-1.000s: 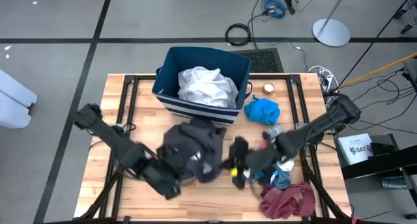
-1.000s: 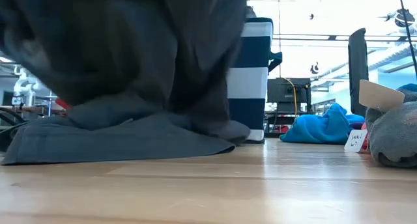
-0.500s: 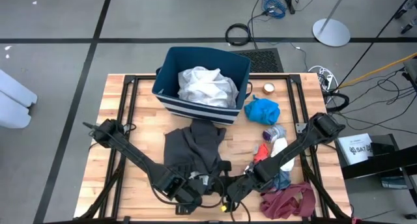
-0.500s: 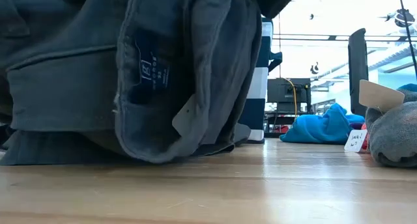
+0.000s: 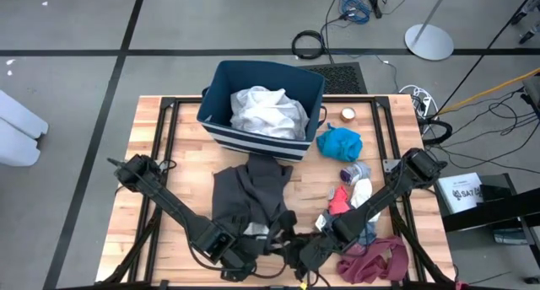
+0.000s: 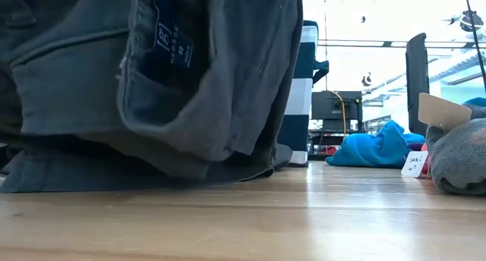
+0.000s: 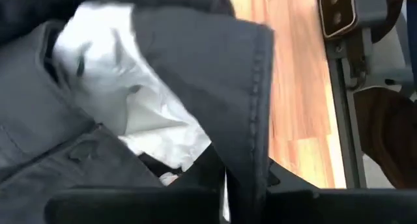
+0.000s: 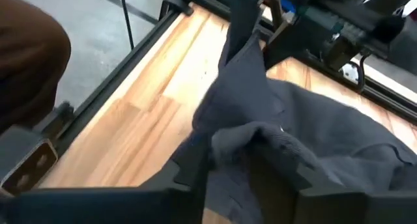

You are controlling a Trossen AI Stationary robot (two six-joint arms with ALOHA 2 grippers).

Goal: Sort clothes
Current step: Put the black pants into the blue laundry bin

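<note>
A: Start at the left. What is the left hand (image 5: 239, 258) doing?

B: It sits low at the near edge of the wooden slatted tabletop (image 5: 177, 147), at the near hem of the dark grey heavy-fabric garment (image 5: 251, 193). In the left wrist view its dark fingers (image 7: 215, 165) are clenched on a fold of that garment, with a white inner lining (image 7: 124, 100) bunched just beside the pinch.

A: And where does the garment lie?

B: Spread over the middle of the tabletop, its far end touching the dark blue rectangular fabric bin with white stripes (image 5: 221, 130). In the low view the near part hangs lifted off the wood, showing a dark blue sewn-in label (image 6: 167, 41).

A: What is in the bin?

B: A crumpled white garment (image 5: 268, 109).

A: Now the right hand (image 5: 308, 255)?

B: Just beside the left one, also at the near edge. Its fingers (image 8: 195, 162) are slightly open at another fold of the same grey garment.

A: Further right?

B: A bright blue crumpled top (image 5: 339, 142) lies beside the bin's right end. Nearer along the right side is a small heap: a red piece (image 5: 339, 199), a white piece (image 5: 361, 191) and a small grey-blue sock (image 5: 354, 170), touching one another. A maroon garment (image 5: 375, 258) lies at the near right corner, close to the right arm.
</note>
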